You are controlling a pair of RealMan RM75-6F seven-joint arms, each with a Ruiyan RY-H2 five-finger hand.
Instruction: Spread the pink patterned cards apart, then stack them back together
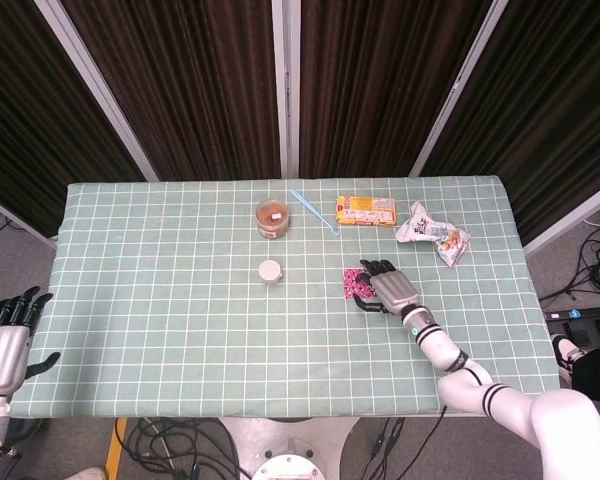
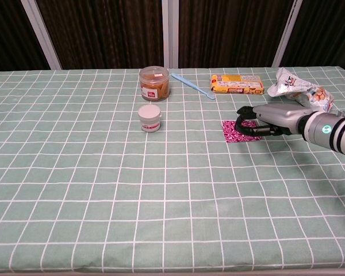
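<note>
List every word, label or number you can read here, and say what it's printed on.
None can be read.
Amber jar: red-and-white label, print too small.
Small white jar: red band, blurred.
Yellow biscuit pack: lettering illegible.
Crumpled snack bag: print blurred.
Pink patterned cards: pattern only, no text.

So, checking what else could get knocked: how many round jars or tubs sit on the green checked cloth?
2: the amber lidded jar near the far edge, and the small white tub just in front of it.
</note>
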